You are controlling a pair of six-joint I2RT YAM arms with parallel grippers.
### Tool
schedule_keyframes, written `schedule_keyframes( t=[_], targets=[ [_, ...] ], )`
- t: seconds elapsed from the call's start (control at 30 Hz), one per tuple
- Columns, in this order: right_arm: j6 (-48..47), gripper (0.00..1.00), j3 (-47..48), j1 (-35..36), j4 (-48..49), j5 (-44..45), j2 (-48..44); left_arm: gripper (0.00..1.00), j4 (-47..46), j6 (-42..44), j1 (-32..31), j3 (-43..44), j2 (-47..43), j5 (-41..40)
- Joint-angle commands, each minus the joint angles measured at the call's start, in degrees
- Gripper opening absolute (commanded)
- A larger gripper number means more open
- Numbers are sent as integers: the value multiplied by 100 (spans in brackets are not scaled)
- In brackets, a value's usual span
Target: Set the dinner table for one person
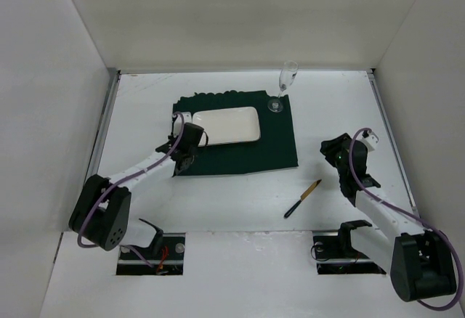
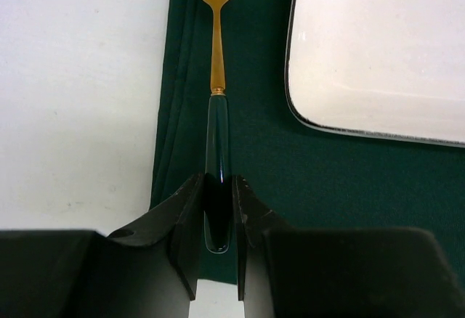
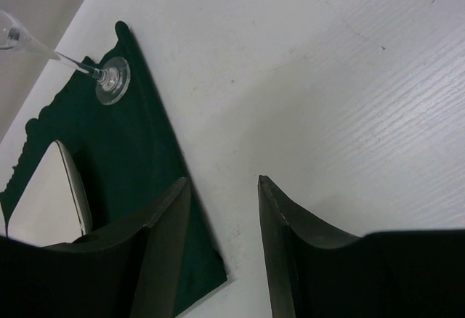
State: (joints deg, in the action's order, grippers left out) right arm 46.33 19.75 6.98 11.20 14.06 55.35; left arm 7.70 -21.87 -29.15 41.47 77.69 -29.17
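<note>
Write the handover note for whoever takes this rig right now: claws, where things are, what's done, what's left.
Left claw: shut on the handle of the fork, over the green mat just left of the plate. I cannot tell whether the fork touches down.
Right claw: open, empty, above the bare table right of the mat.
Done: plate on the mat, glass standing at its far right corner.
Left: release the fork. Then fetch what looks like a knife, lying on the table off the mat's near right corner; it probably goes right of the plate.
</note>
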Motion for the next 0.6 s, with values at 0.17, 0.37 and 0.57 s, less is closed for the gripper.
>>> schedule_keyframes(
  t=[0.17, 0.37, 0.57],
  targets=[
    [-80, 48, 170, 88, 365, 0, -165, 5, -401, 420, 265, 493, 668, 315],
    [-89, 48, 231, 220, 392, 8, 81, 5, -674, 534, 432, 572, 1037, 271],
    [-106, 49, 249, 255, 392, 26, 81, 15, -920, 623, 458, 502, 1283, 175]
  ],
)
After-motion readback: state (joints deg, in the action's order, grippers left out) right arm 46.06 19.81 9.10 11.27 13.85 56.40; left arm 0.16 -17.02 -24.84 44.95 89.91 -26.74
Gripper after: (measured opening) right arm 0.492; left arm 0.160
